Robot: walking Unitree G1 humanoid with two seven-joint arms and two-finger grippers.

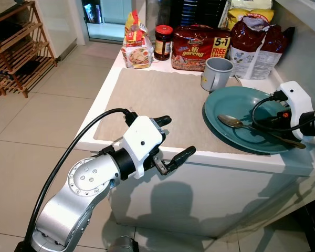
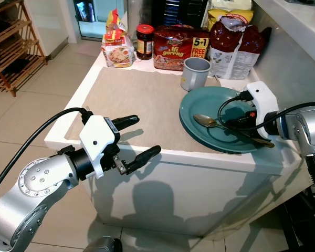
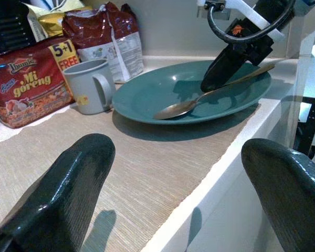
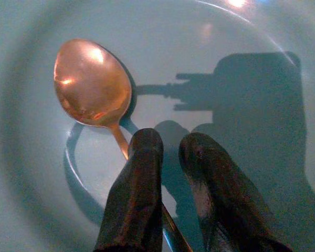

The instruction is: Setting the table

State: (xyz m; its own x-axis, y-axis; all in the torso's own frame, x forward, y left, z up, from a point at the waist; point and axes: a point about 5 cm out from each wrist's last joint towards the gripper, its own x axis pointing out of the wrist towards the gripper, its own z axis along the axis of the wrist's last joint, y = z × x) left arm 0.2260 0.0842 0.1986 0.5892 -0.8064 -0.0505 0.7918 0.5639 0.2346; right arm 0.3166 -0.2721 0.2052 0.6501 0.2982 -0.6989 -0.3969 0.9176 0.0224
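A teal plate [image 1: 237, 100] lies at the right end of the white counter, partly on a beige placemat [image 1: 157, 100]. In the plate rests a copper-coloured spoon [image 1: 230, 121], bowl to the left. My right gripper [image 4: 170, 142] reaches in from the right, low over the plate. Its fingers [image 2: 236, 124] are closed to a narrow gap with the spoon's handle passing beneath one of them. My left gripper [image 1: 178, 136] hovers at the counter's front edge, open and empty, pointing toward the plate [image 3: 199, 89]. A grey mug [image 1: 216, 73] stands just behind the plate.
Along the counter's back stand a red noodle pack [image 1: 199, 48], a dark jar [image 1: 163, 42], a small snack packet [image 1: 136, 52] and dark red bags [image 1: 254, 44]. A wall rises on the right. A wooden rack [image 1: 16, 47] stands on the tiled floor at left.
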